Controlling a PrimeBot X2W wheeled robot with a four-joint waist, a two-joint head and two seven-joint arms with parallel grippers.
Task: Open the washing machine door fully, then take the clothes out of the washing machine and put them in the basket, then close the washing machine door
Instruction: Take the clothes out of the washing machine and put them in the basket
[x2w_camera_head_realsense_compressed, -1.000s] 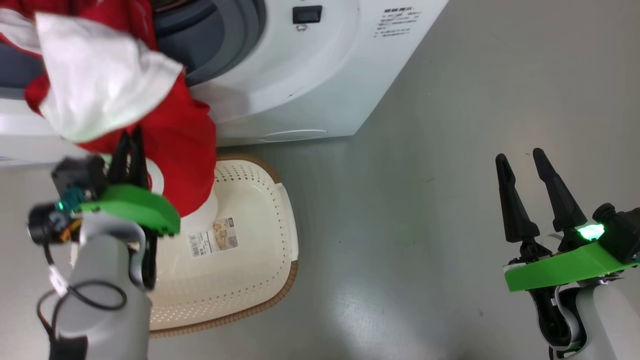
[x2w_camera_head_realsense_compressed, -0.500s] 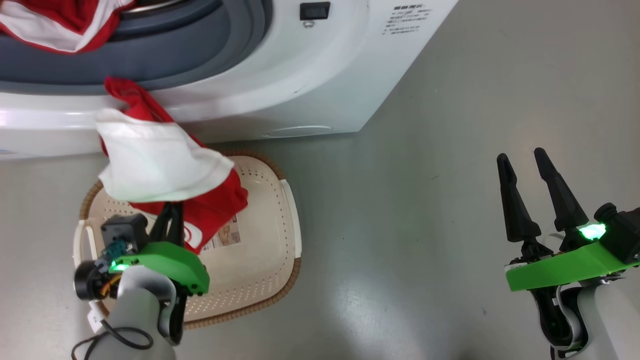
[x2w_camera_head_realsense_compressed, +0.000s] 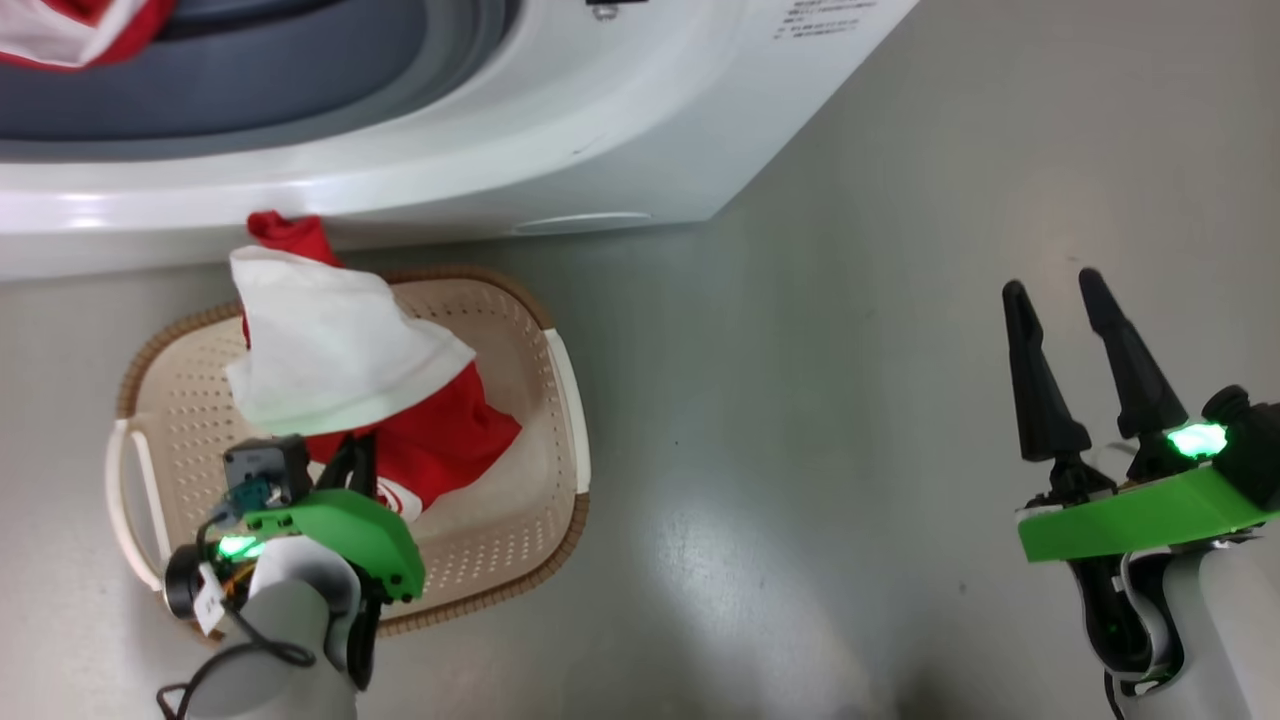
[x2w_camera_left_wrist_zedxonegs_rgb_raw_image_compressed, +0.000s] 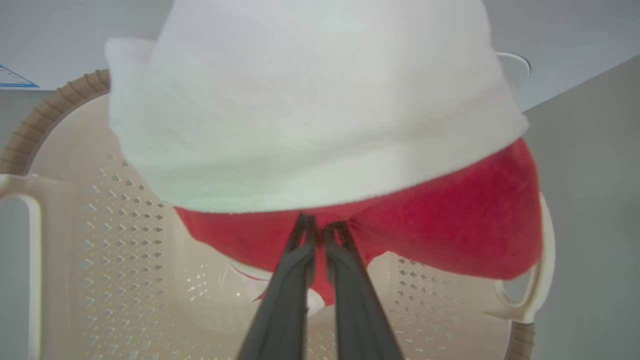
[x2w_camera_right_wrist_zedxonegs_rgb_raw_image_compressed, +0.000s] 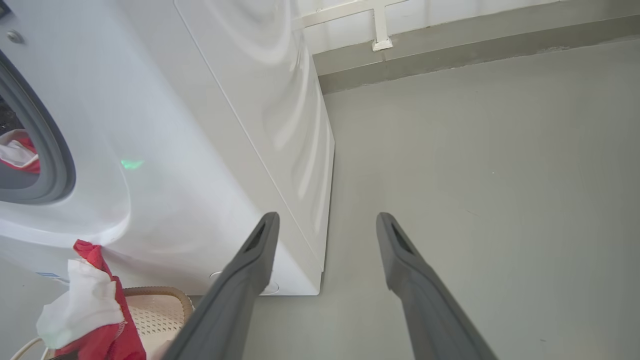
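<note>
1. While my left gripper (x2w_camera_left_wrist_zedxonegs_rgb_raw_image_compressed: 320, 227) hung over the basket (x2w_camera_head_realsense_compressed: 500, 330), its two dark fingers were pinched almost together on the red cloth of the clothes (x2w_camera_head_realsense_compressed: 440, 440).
2. That garment, red with a broad white panel (x2w_camera_head_realsense_compressed: 330, 350) on top, drooped from my fingertips into the basket, its lower folds down between the perforated walls; whether it touched the basket's bottom I could not tell.
3. Just behind the basket stood the washing machine (x2w_camera_head_realsense_compressed: 620, 130), its grey-blue ring (x2w_camera_head_realsense_compressed: 200, 80) showing, with a second red-and-white garment (x2w_camera_head_realsense_compressed: 60, 30) lying in the opening up beyond the basket.
4. Well to the right of the basket, my right gripper (x2w_camera_head_realsense_compressed: 1052, 283) hovered over the bare grey floor (x2w_camera_head_realsense_compressed: 800, 450), fingers spread wide and holding nothing.
</note>
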